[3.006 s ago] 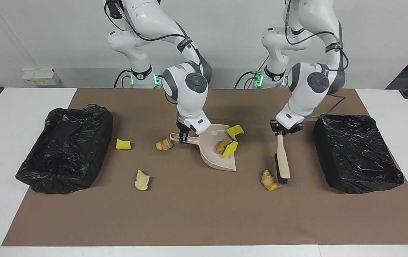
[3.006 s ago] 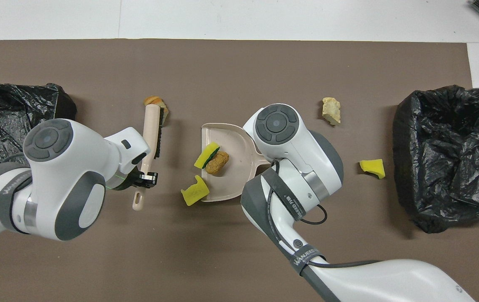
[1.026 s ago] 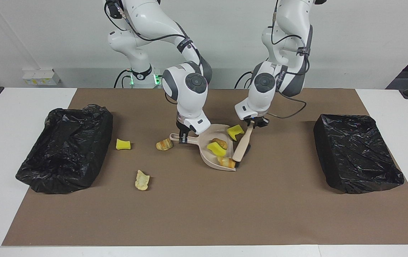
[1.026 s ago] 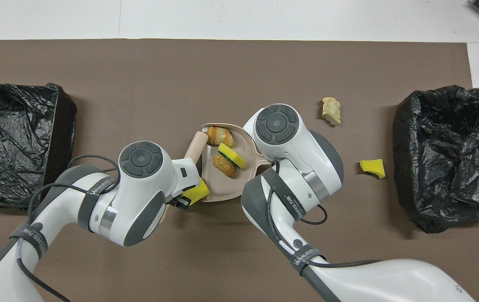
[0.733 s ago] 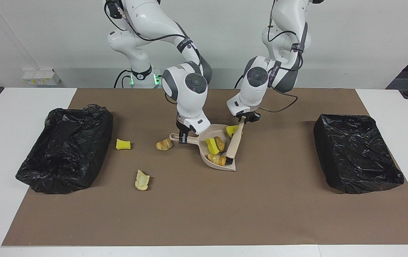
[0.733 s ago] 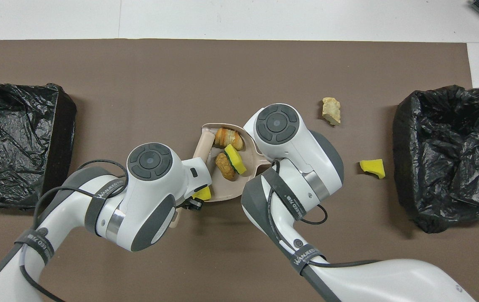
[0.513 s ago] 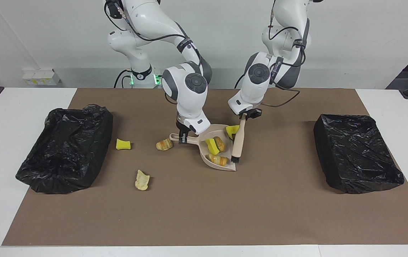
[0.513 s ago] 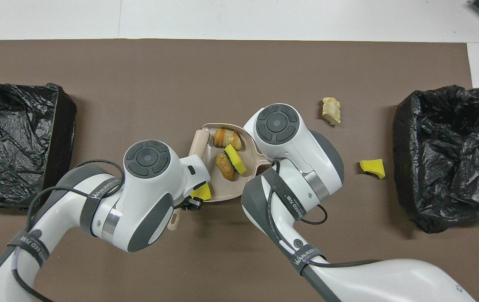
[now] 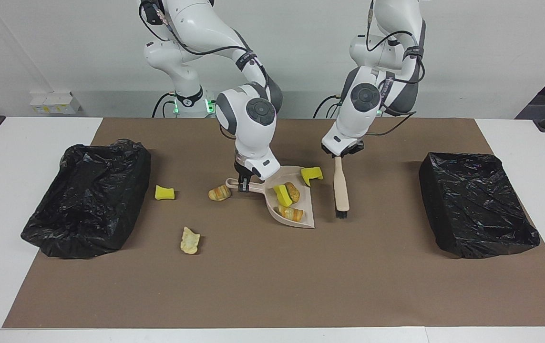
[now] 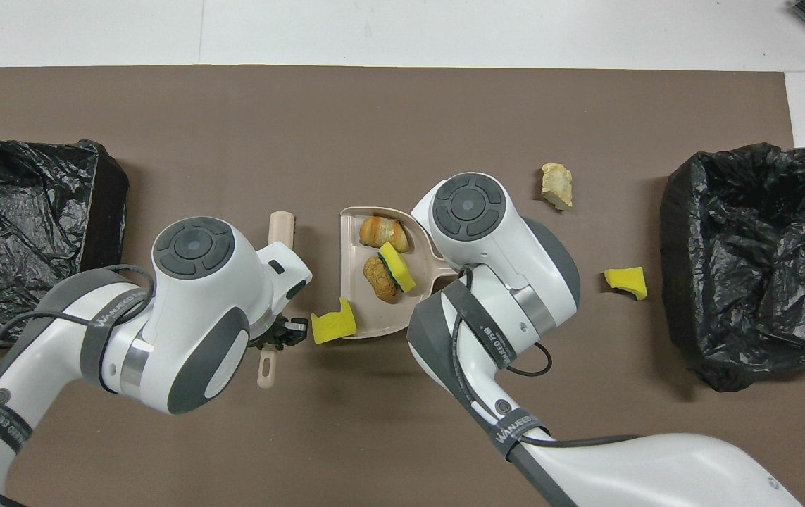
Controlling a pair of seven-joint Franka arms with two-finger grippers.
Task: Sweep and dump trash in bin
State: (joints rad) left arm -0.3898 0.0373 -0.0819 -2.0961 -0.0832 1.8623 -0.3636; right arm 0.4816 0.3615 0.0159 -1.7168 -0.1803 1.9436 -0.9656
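Nearest the robots: left gripper (image 9: 340, 155), clamped on brush (image 9: 341, 189) handle, brush hanging bristles-down beside dustpan (image 9: 306, 216) mouth, toward the left arm's end. Yellow sponge chunk (image 9: 311, 174) on mat between brush handle and dustpan, touching pan's rim. Right gripper (image 9: 242, 185), clamped on dustpan handle. Bread lump (image 9: 219, 193) and second yellow chunk (image 9: 164, 192) on mat, just beside that gripper, toward the right arm's end. Inside dustpan: sponge piece (image 9: 282, 195) and two bread lumps. Farthest: pale lump (image 9: 190, 240), alone on mat. Black-lined bin (image 9: 477, 202) at each end of table.
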